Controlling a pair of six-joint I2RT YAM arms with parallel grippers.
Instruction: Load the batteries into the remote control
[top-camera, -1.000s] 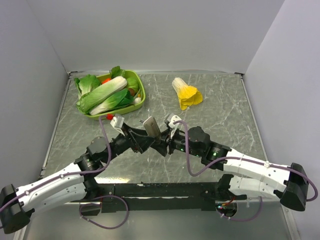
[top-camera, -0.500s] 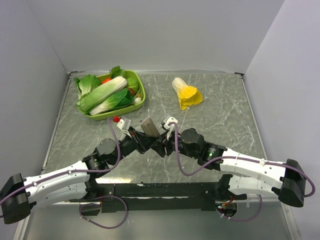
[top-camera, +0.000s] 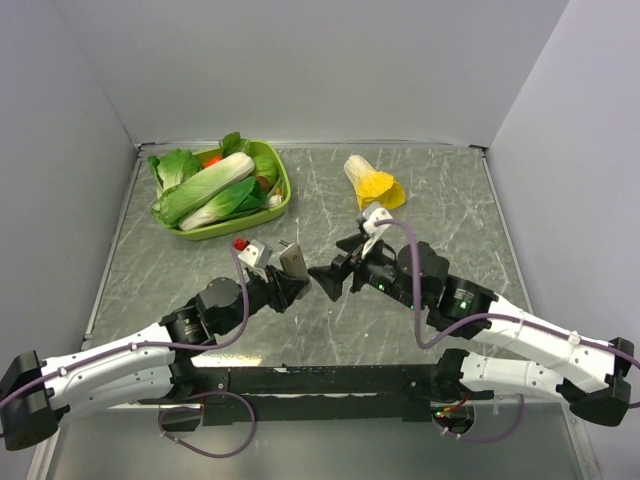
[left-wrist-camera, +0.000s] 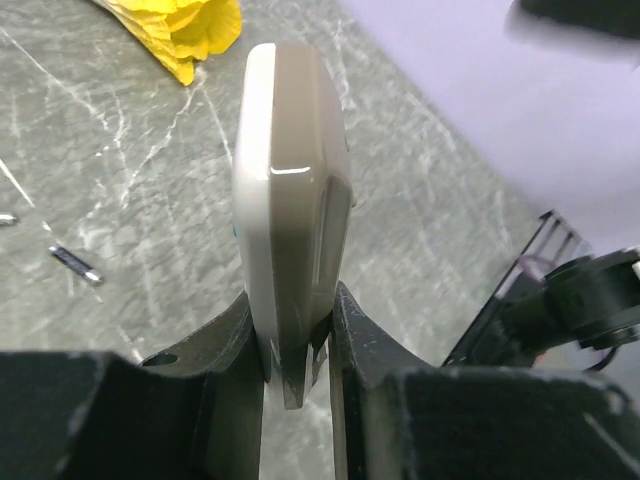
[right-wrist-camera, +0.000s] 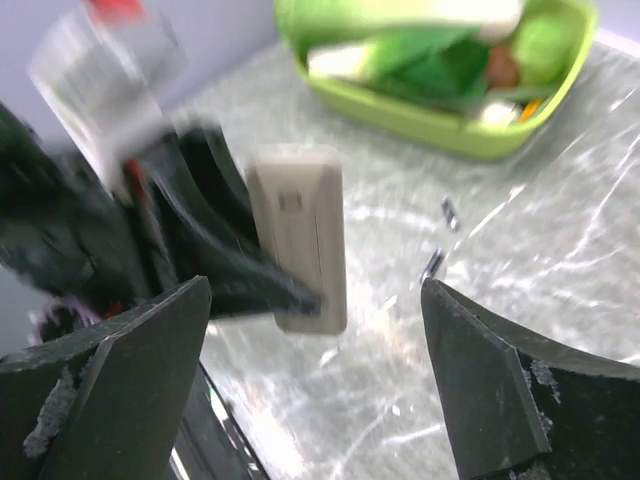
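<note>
Grey-beige remote control (left-wrist-camera: 290, 200) sits clamped by one end in left gripper (left-wrist-camera: 297, 340), back toward right gripper (right-wrist-camera: 315, 300), spread wide, empty; batteries (right-wrist-camera: 432, 263) lie on surface (right-wrist-camera: 560, 250).

Grey-beige remote control (left-wrist-camera: 295, 200), grey marbled table (top-camera: 440, 200)

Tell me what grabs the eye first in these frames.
Mid-table, the left gripper is shut on the remote control, whose plain grey-beige back is turned toward the open right gripper. Behind them sit a bright green basket of toy greens at back left and a yellow toy cabbage at back centre.
</note>
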